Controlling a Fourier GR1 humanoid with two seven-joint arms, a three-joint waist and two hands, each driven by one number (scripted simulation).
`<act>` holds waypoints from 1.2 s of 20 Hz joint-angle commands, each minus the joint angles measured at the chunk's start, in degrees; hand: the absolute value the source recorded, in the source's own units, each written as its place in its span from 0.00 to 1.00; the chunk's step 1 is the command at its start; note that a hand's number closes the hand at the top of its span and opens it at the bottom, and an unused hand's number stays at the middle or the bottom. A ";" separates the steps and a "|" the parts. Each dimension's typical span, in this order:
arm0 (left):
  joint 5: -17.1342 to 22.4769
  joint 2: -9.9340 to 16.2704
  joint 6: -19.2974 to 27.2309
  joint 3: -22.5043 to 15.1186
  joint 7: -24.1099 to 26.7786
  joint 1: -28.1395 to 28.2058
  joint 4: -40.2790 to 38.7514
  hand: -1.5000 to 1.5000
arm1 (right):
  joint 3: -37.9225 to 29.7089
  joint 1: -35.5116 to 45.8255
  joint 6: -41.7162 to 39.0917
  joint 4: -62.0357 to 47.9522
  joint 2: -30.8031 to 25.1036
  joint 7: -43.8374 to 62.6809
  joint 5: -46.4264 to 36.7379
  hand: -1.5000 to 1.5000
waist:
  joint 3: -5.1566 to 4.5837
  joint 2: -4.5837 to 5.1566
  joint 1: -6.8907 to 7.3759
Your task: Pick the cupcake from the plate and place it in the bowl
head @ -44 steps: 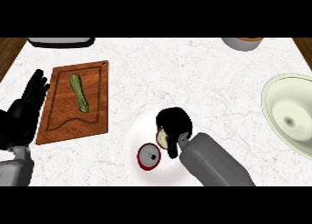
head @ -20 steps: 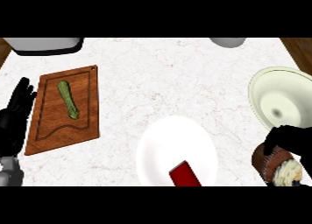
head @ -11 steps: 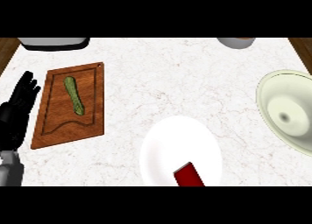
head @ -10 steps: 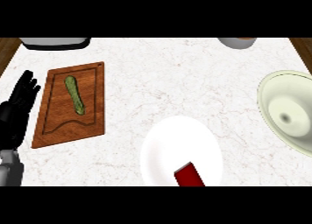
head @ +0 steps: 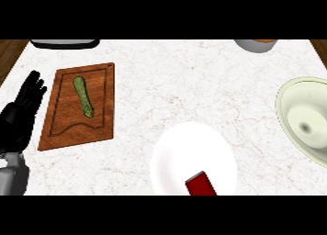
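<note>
Left hand (head: 20, 114), open with straight fingers and holding nothing, rests at the counter's edge beside the cutting board (head: 81, 108). Further right lie the white plate (head: 186, 151), bearing a red piece (head: 202, 183), and the bowl (head: 312, 124). Neither cupcake nor right hand shows.

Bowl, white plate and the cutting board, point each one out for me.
bowl (head: 315, 124), head view, on its inner wall.
white plate (head: 186, 158), head view, on its bare middle.
cutting board (head: 68, 124), head view, on bare wood.
</note>
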State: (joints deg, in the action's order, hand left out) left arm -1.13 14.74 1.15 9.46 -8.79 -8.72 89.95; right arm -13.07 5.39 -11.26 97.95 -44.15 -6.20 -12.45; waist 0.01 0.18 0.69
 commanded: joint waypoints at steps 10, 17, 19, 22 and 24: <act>-1.79 -2.01 0.34 -1.55 2.99 -0.98 -1.91 0.50 | 9.33 17.14 3.22 -35.63 -0.54 -6.07 -19.12 1.00 | -0.02 0.64 1.64; -1.50 -1.03 0.39 -0.61 -0.66 -3.19 -1.09 0.50 | 10.81 24.13 0.46 -57.46 3.21 -22.65 -19.64 0.00 | 0.12 0.40 1.14; -1.43 -1.86 -0.05 -1.11 1.20 -2.67 -2.85 0.50 | 7.21 27.91 -3.13 -63.53 0.50 -28.13 -16.74 0.00 | 0.12 0.46 1.08; -1.48 -1.52 -0.53 -0.81 3.34 -0.21 -2.32 0.50 | 0.87 28.15 -8.53 -65.47 2.11 -27.89 -8.33 0.00 | 0.15 0.48 0.98; -1.37 -1.04 0.31 -0.20 0.23 -0.37 0.02 0.50 | -4.77 29.55 -12.90 -66.36 2.69 -27.75 -1.36 0.00 | 0.23 0.07 0.78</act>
State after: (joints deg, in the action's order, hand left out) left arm -2.52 13.20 1.29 8.73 -7.76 -9.92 88.66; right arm -11.06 33.06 -18.50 35.89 -42.00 -31.54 -21.96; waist 0.18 0.51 1.68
